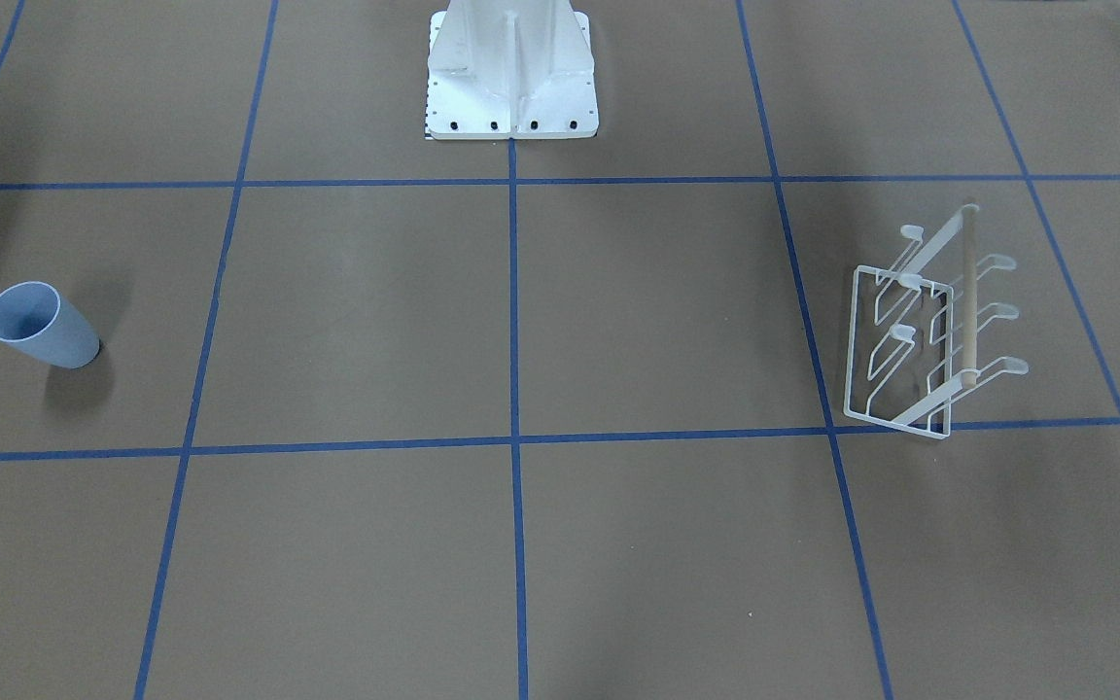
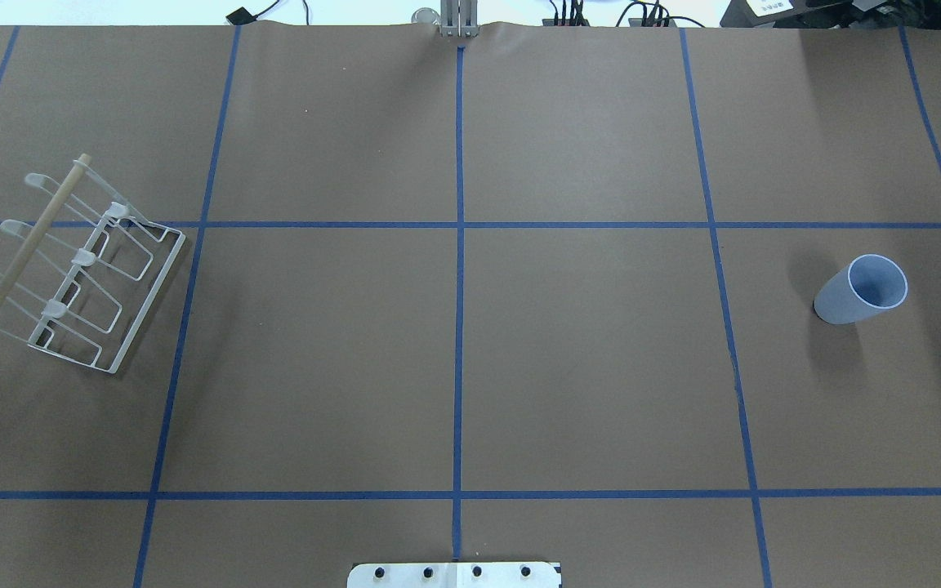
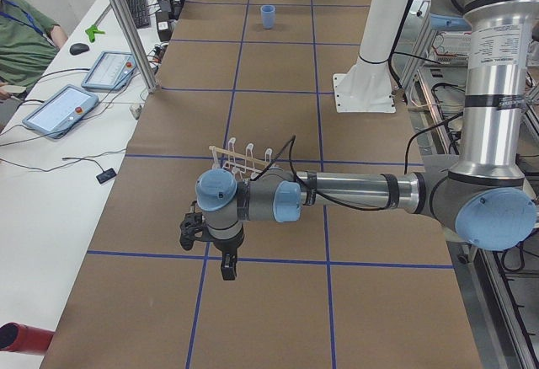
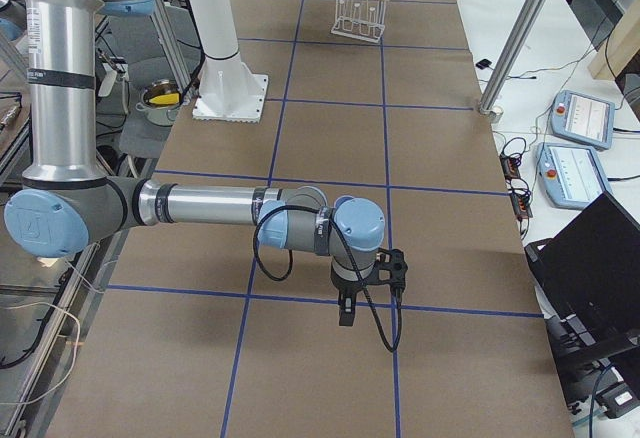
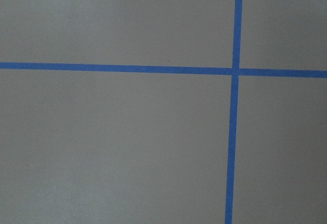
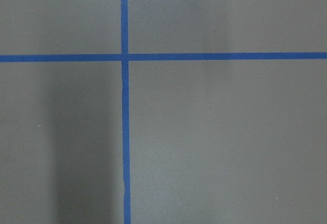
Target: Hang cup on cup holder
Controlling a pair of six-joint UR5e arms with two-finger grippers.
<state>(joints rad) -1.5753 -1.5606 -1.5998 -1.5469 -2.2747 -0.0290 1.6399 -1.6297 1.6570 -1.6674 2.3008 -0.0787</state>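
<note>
The light blue cup (image 1: 43, 326) stands upright on the brown table, at the right of the overhead view (image 2: 858, 290) and far off in the exterior left view (image 3: 268, 16). The white wire cup holder (image 1: 929, 331) with its wooden dowel stands at the overhead view's left (image 2: 78, 265) and just behind the near arm in the exterior left view (image 3: 244, 158); it also shows far off (image 4: 360, 13). My left gripper (image 3: 226, 268) and right gripper (image 4: 346, 313) hang over the table ends, seen only in side views; I cannot tell whether they are open or shut. Both wrist views show only bare table.
The white robot mounting base (image 1: 511, 78) stands at the table's middle edge (image 2: 454, 574). Blue tape lines grid the table. Aluminium posts (image 3: 126, 24) (image 4: 520, 38), control tablets (image 3: 63, 108) (image 4: 575, 173), a laptop (image 4: 590, 268) and an operator (image 3: 21, 40) are on the operators' side.
</note>
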